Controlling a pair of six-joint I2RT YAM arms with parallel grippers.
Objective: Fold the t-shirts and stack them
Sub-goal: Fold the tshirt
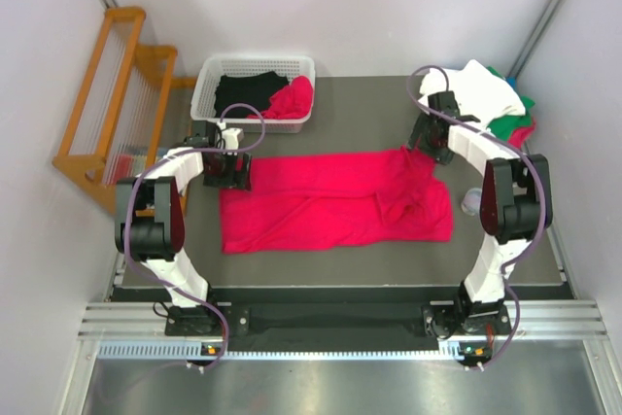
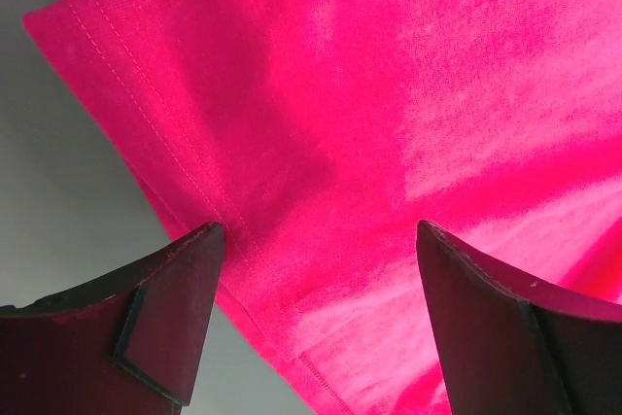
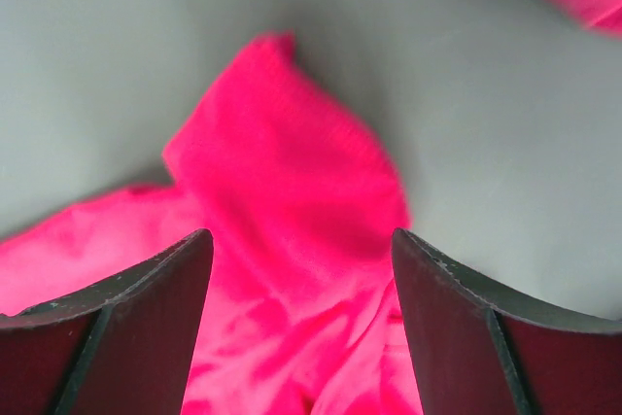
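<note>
So nearest the camera you've got both arm bases bolted along the front edge of the dark table (image 1: 330,94), left one on the left, right one on the right. Moving back from there, a crimson t-shirt (image 1: 330,203) is spread out sideways across the middle of the table, lying mostly flat, with its right end rumpled up in folds.

The left gripper (image 1: 226,170) sits at the shirt's far-left corner. From the left wrist view its jaws are spread wide apart, one on each side of the stitched hem, with the cloth lying in the gap. It isn't pinching anything as far as I can see.

The right gripper (image 1: 429,150) is over at the shirt's far-right corner, same deal: jaws spread open, a bunched bit of red cloth poking up between them, grey table around it. Not clamped on it.

Just right of the shirt, beside the right arm, there's a small clear cup (image 1: 470,203) on the table.

Further back on the left is a white lattice basket (image 1: 208,85) with a black tee (image 1: 249,92) and a red tee (image 1: 293,97) in it. Back right corner has a pile of shirts (image 1: 498,99), white on top, green and a bit of red showing under it. An orange wooden rack (image 1: 109,94) stands off the table at far left.
</note>
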